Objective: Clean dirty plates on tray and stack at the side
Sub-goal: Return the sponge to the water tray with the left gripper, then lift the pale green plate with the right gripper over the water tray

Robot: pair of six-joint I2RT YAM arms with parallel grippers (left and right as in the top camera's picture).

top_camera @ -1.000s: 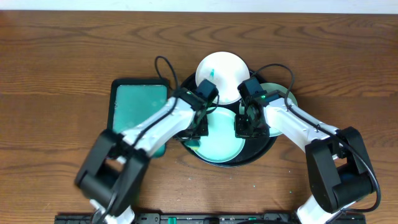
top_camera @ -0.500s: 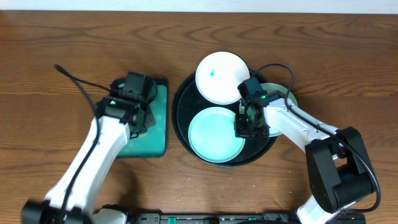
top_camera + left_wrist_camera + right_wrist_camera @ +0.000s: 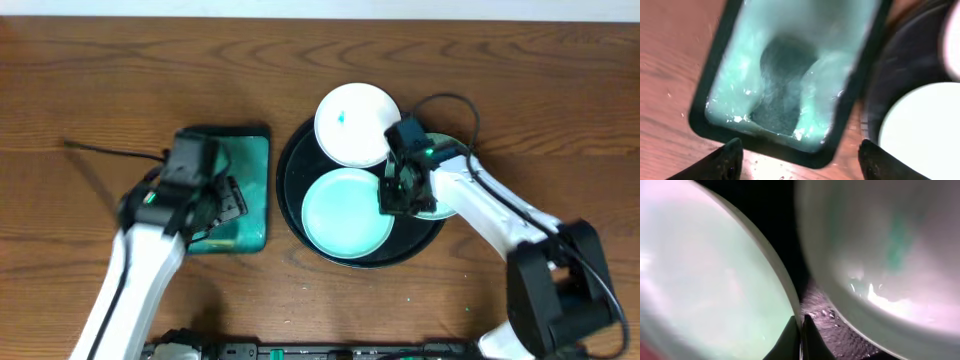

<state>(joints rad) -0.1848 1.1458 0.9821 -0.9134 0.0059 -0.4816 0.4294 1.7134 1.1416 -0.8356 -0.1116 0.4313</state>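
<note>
Presently itemised, by pincer.

Left pincer: jaws spread wide and empty, hanging over the near edge of the teal tray. A dark sponge lies in the wet teal tray just beyond the tips. It lies between the lines of the two fingers and touches neither. The black tray is off to this pincer's right, apart from it.

Right pincer: fingers drawn together with only a hairline between them. The tips are over the tray, clear of its bare black floor. They meet right at the rim of the front plate; that rim is pinched between them.

Plates, two on the tray and the front one being lifted:
- Front plate: immediately left of the right pincer, its edge at the fingertips.
- Third plate: just right of the right pincer, plain pale green, partly under the arm in the overhead view.
- Far plate: behind the right pincer's tips, up by its wrist, with a small teal mark. It overhangs the tray's far rim.

Table: brown wood, under everything.
</note>
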